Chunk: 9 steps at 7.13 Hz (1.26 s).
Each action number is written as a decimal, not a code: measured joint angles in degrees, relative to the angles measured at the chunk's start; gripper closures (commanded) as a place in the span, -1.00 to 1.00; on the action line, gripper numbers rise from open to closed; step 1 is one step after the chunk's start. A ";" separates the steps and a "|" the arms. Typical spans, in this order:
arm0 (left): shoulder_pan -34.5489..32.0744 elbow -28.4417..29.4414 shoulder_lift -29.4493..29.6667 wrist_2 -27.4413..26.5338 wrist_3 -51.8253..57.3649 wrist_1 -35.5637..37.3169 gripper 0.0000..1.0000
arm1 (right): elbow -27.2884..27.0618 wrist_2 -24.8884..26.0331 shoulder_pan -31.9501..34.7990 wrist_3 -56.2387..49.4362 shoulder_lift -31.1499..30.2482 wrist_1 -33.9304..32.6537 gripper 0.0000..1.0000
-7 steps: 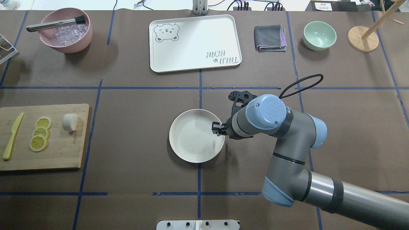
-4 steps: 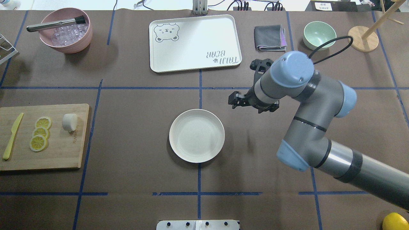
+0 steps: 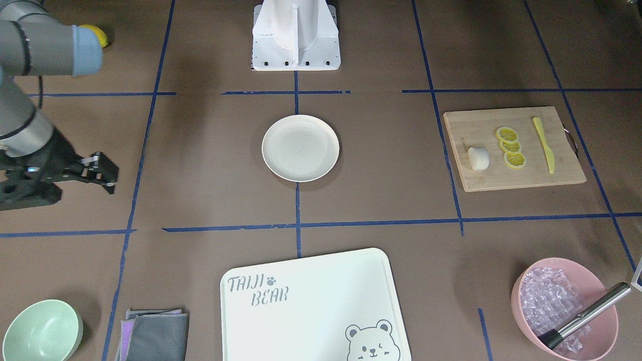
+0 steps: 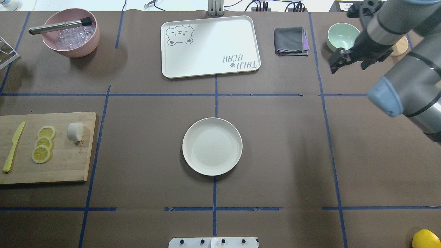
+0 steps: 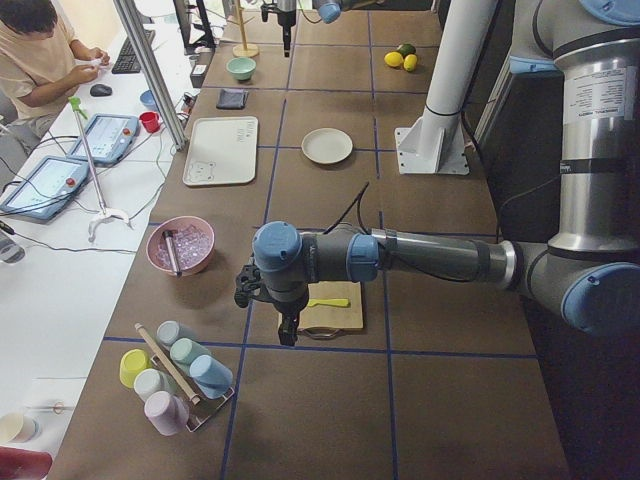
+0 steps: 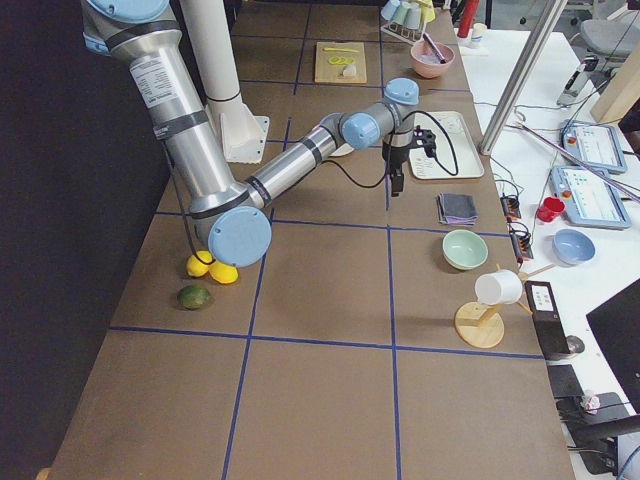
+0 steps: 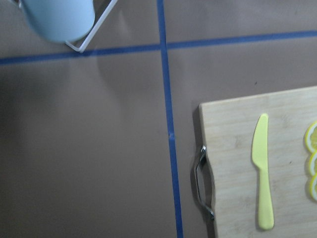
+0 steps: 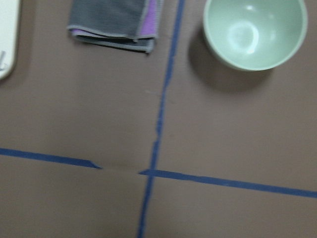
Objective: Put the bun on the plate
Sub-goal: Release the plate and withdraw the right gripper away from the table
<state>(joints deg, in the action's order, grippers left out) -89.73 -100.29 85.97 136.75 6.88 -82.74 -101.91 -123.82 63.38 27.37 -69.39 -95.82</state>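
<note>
The white bun (image 4: 75, 132) lies on the right part of a wooden cutting board (image 4: 62, 165) at the table's left, also as bun (image 3: 478, 158). The cream plate (image 4: 212, 146) sits empty at the table's middle, also as plate (image 3: 300, 148). My right gripper (image 4: 335, 63) hovers far right, beside the mint bowl, open and holding nothing; it shows too as right gripper (image 3: 106, 174). My left gripper (image 5: 288, 335) appears only in the exterior left view, above the board's outer end, holding nothing, and I cannot tell whether it is open or closed. The bun is outside the left wrist view.
Lemon slices (image 4: 43, 143) and a yellow knife (image 4: 13, 146) share the board. A pink bowl (image 4: 70, 44) of ice, a white tray (image 4: 210, 46), a grey cloth (image 4: 291, 41), a mint bowl (image 4: 344, 38) and a wooden stand (image 4: 391, 41) line the far side. A cup rack (image 5: 175, 370) stands beyond the board.
My right arm has drawn away from the plate's right rim, rising and swinging to the far right near the mint bowl. Plate and bun have stayed put.
</note>
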 measured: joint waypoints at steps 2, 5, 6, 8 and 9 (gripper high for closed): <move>-0.01 0.85 2.03 0.02 -0.29 -0.01 -1.00 | -0.08 -4.74 11.70 -21.66 -9.81 -0.42 -0.99; 0.04 0.95 2.31 0.27 -0.09 -1.20 -1.00 | -0.90 -8.07 24.19 -38.54 -24.41 -0.43 -1.00; 0.40 0.48 2.34 0.44 -0.32 -3.32 -1.00 | -1.58 -8.38 25.56 -38.42 -26.85 -0.40 -0.99; 6.30 -1.79 2.49 0.37 -10.61 -10.06 -1.00 | -2.54 -8.55 26.19 -36.41 -28.03 -0.35 -1.00; 12.03 -2.68 2.49 -0.44 -21.79 -15.80 -1.00 | -2.69 -8.60 26.23 -36.07 -28.06 -0.34 -1.00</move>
<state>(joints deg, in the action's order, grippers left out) -77.70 -102.97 88.47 136.31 -14.91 -98.54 -104.60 -132.42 89.61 -8.70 -97.45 -96.16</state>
